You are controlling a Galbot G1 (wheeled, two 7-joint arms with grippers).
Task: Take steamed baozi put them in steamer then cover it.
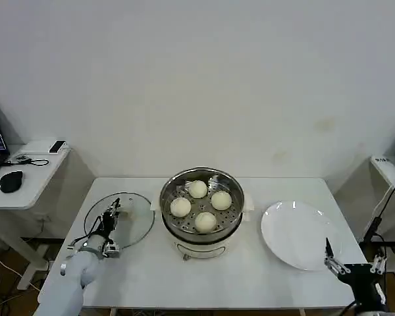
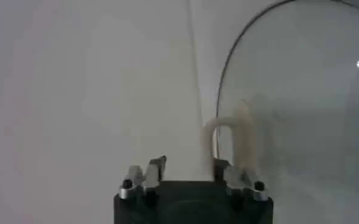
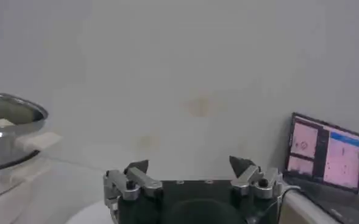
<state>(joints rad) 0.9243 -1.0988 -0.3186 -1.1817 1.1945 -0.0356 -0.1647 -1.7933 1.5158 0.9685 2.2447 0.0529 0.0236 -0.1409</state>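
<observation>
Resting in steamer [image 1: 202, 197] at counter [image 1: 250, 276] centre, four steamed baozi [image 1: 206, 221] are seen on perforated tray. Cover [image 1: 128, 217] is laid flat near counter's left edge, just beside steamer. Left claw [image 1: 109, 220] is held over cover, fingers spread beside cream handle [image 2: 231, 143]. Right claw [image 1: 336, 262] is parked, spread, at front right corner, beside white plate [image 1: 296, 234].

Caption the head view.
Four baozi in the steamer; left gripper at the cover, plate bare.
</observation>
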